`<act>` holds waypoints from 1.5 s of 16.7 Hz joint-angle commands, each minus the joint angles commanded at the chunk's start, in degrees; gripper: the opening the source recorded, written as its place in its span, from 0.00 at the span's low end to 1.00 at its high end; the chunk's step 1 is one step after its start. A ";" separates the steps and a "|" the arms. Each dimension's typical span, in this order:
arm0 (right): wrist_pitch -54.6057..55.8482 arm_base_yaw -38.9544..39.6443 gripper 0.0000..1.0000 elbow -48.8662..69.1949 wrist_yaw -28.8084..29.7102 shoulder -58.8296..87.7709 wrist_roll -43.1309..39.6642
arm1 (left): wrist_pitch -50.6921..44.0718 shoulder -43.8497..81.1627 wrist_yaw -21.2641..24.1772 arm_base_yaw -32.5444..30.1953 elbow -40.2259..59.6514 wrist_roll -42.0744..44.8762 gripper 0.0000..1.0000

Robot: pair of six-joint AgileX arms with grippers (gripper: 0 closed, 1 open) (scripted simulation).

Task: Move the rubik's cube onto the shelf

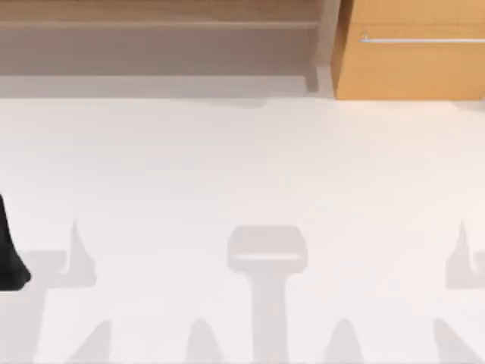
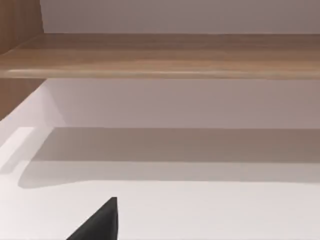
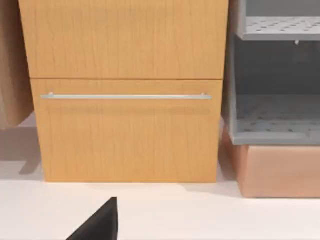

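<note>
From where I stand the white worktop (image 1: 242,167) lies bare in front of the shelf (image 1: 151,15). The shelf runs along the far edge from about 10 to 12 o'clock and ends at its post (image 1: 327,38). The orange cabinet (image 1: 409,68) stands just beside that post at 1 o'clock. Where the cube sits I cannot tell, so the step in hand looks to me like finding it and reaching it, before any lifting is thought of. The left arm (image 1: 9,254) hangs at the worktop's edge near 8 o'clock. Its wrist camera faces the shelf board (image 2: 170,55) squarely, with a dark sliver of the left hand (image 2: 100,225) low in that view. Whether that hand is wide or narrow I cannot tell, and the same goes for the right hand (image 3: 100,225). The right hand faces the cabinet (image 3: 125,130) with its thin handle (image 3: 125,96), and a grey rack (image 3: 275,75) over a tan box (image 3: 280,170) stands beside the cabinet. Since the left arm is already lined up with the shelf, I would judge it the natural one for the carry (the right would have to cross past the post). To do it well, take the cube by two flat opposite faces, not by its corners. Raise it clear above the board's rounded front lip before moving toward 12 o'clock. Set it down well in from that lip and apart from the post, and let go only once it rests flat.
</note>
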 joint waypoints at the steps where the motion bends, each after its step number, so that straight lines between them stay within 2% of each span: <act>1: 0.00 0.00 1.00 0.00 0.00 0.00 0.00 | 0.00 0.00 0.00 0.00 0.00 0.00 1.00; 5: 2.08 0.15 1.00 1.73 0.39 2.34 -2.19 | 0.00 0.00 0.00 0.00 0.00 0.00 1.00; 10: 10.68 1.39 1.00 8.59 1.76 15.50 -12.74 | 0.00 0.00 0.00 0.00 0.00 0.00 1.00; 15: 23.56 3.51 1.00 18.41 3.73 37.96 -29.06 | 0.00 0.00 0.00 0.00 0.00 0.00 1.00; 25: 54.28 7.84 1.00 40.80 8.78 92.84 -66.41 | 0.00 0.00 0.00 0.00 0.00 0.00 1.00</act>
